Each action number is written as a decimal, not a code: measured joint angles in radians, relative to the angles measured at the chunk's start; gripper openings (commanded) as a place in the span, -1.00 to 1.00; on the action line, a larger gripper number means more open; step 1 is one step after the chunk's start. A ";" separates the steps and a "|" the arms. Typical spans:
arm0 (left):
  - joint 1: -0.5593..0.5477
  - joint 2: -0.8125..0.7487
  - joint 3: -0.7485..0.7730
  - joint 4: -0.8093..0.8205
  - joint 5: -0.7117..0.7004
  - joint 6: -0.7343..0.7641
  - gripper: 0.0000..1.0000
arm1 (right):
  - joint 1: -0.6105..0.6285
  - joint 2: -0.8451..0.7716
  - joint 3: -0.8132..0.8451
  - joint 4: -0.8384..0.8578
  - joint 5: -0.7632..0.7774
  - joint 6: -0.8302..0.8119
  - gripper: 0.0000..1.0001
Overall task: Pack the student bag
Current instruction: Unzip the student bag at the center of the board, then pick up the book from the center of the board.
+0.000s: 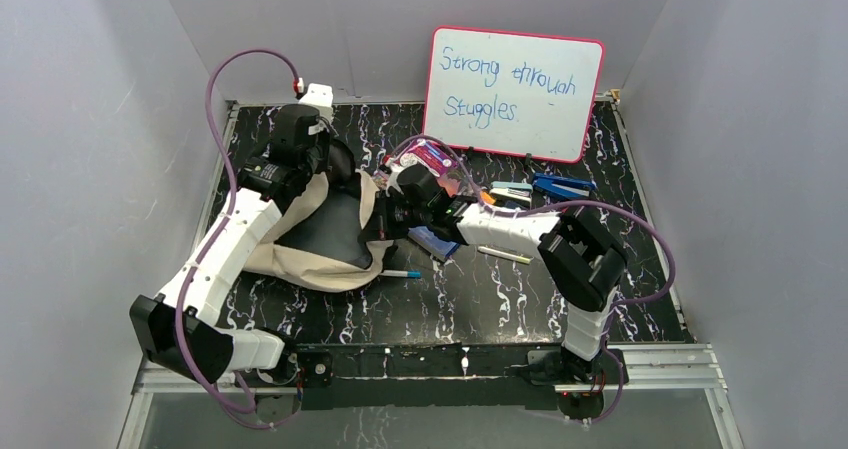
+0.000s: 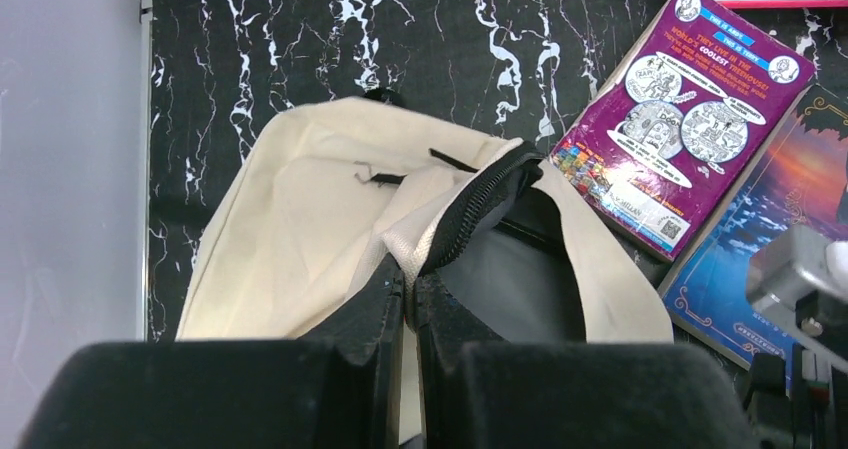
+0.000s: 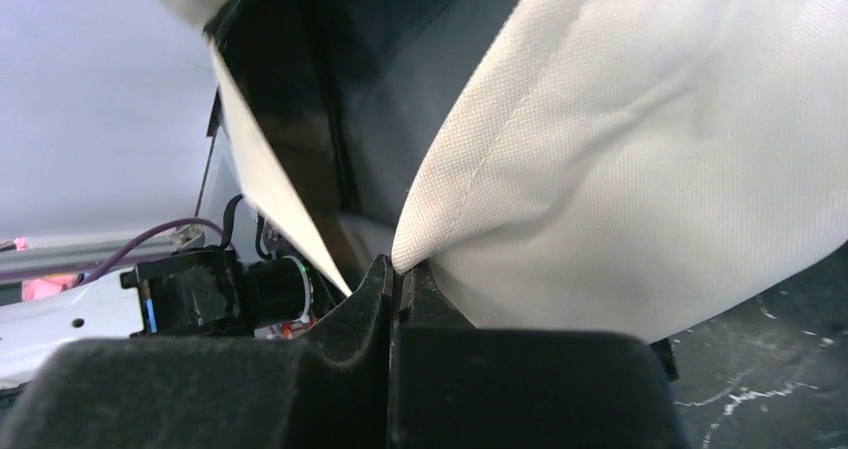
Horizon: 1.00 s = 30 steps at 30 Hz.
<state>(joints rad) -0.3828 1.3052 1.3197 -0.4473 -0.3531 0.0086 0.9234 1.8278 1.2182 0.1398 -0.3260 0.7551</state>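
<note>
The student bag [image 1: 290,261], a cream canvas backpack, lies left of centre with its mouth held apart and the dark lining showing. My left gripper [image 1: 322,169] is shut on the bag's rim by the black zipper [image 2: 470,214]. In the left wrist view the bag [image 2: 290,219] spreads out ahead of the gripper [image 2: 410,294]. My right gripper [image 1: 375,224] is shut on the opposite edge of the opening. In the right wrist view the bag's cream cloth [image 3: 620,149] is pinched in the gripper [image 3: 398,274].
A purple book [image 1: 432,155] and a blue book [image 1: 436,241] lie just right of the bag. A pen [image 1: 402,273], a blue stapler [image 1: 562,184] and other small stationery sit on the marble table. A whiteboard [image 1: 513,91] leans at the back.
</note>
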 measured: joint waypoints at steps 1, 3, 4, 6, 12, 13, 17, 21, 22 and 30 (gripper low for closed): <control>0.001 0.000 0.000 0.002 0.002 0.003 -1.00 | 0.004 0.000 -0.003 0.010 -0.003 0.003 -1.00; 0.002 0.000 0.000 0.002 0.005 0.008 -1.00 | 0.012 0.000 -0.012 0.026 -0.008 0.010 -0.99; 0.002 -0.001 -0.002 0.002 0.007 0.007 -1.00 | 0.014 0.000 -0.020 0.035 -0.010 0.014 -0.87; 0.002 -0.011 -0.014 0.002 0.015 0.004 -1.00 | 0.015 0.000 -0.037 0.048 -0.007 0.020 -0.50; 0.002 -0.130 -0.188 -0.012 0.049 -0.063 -0.47 | 0.013 -0.021 -0.067 0.027 0.046 0.010 0.27; 0.002 -0.156 -0.219 -0.026 0.056 -0.074 -0.37 | 0.012 -0.035 -0.071 0.013 0.062 0.000 0.32; 0.002 -0.246 -0.264 -0.090 0.076 -0.122 -0.13 | -0.003 -0.123 -0.086 -0.050 0.124 -0.057 0.40; 0.002 -0.306 -0.233 -0.117 0.118 -0.171 -0.04 | -0.067 -0.242 -0.105 -0.117 0.179 -0.130 0.44; 0.002 -0.308 -0.214 -0.121 0.138 -0.187 -0.03 | -0.098 -0.273 -0.110 -0.134 0.187 -0.148 0.52; -0.141 -0.220 -0.172 -0.021 0.277 -0.388 0.05 | -0.422 -0.366 -0.151 -0.256 0.248 -0.280 0.72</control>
<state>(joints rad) -0.5240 1.0851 1.1481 -0.4679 -0.0757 -0.3790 0.5018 1.4620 1.0672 -0.1158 -0.0776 0.4751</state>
